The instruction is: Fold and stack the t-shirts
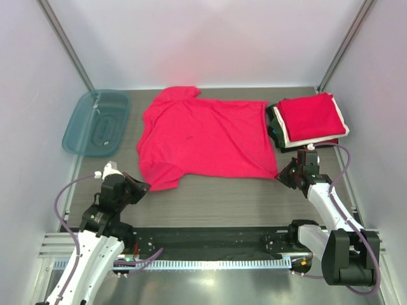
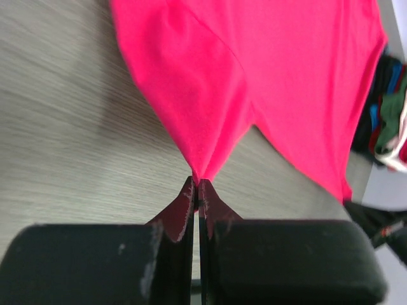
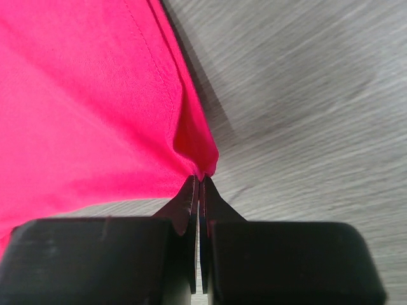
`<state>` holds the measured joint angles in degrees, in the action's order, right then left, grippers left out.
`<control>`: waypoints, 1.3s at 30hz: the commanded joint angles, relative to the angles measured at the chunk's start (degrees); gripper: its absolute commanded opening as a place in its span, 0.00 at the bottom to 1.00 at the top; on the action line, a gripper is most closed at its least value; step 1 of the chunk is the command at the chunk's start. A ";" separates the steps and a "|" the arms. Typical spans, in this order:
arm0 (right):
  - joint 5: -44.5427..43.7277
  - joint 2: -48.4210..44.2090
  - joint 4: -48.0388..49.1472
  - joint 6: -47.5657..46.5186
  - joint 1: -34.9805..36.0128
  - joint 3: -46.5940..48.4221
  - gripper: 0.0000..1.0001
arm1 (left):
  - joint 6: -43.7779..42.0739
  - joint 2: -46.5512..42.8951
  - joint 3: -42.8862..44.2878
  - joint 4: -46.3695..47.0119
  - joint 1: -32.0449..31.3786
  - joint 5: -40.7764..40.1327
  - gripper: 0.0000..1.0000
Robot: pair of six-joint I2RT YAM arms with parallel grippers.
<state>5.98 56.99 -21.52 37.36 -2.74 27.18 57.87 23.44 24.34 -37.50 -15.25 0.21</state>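
A plain crimson-red t-shirt (image 1: 203, 136) lies spread flat in the middle of the table. My left gripper (image 1: 144, 188) is shut on its near left corner, by a sleeve; the pinched cloth (image 2: 198, 166) shows in the left wrist view. My right gripper (image 1: 283, 175) is shut on the shirt's near right hem corner (image 3: 202, 162). A stack of folded t-shirts (image 1: 311, 119) sits at the far right, red on top, white and dark green-black below; its edge shows in the left wrist view (image 2: 389, 124).
A translucent teal plastic tray (image 1: 96, 122) stands at the far left. White walls enclose the table on three sides. A black rail with cables runs along the near edge between the arm bases.
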 commanded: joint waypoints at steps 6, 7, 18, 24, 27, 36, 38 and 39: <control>-2.29 1.28 -2.48 -0.36 0.63 0.59 0.01 | 4.89 -4.02 5.89 -9.61 -1.10 -12.25 0.00; -3.68 1.54 -2.48 -0.10 1.07 0.77 0.01 | 4.71 -3.93 5.90 -9.44 -1.10 -11.90 0.00; -10.72 6.55 -3.44 1.75 5.38 5.85 0.01 | 2.70 0.72 5.72 -5.32 -1.28 -16.82 0.00; -10.46 11.55 -3.27 0.96 5.38 12.45 0.01 | -1.44 11.07 8.97 4.35 -1.28 -15.67 0.00; -10.72 14.72 -2.57 1.39 5.38 15.26 0.01 | -2.49 16.87 10.55 8.91 -1.37 -17.25 0.00; -13.36 26.05 -1.07 1.22 5.38 24.93 0.01 | -5.83 32.18 18.19 18.77 -1.19 -23.31 0.01; -14.41 28.08 -0.98 1.04 5.38 27.47 0.01 | -6.10 36.84 21.62 18.86 -1.28 -24.20 0.00; -14.76 29.74 -0.98 1.13 5.38 28.27 0.01 | -6.71 38.50 22.85 19.04 -1.19 -24.72 0.00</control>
<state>-5.50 84.71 -24.45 38.89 2.52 51.29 53.28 58.74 42.83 -23.79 -16.43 -19.79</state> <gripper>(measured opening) 0.026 0.009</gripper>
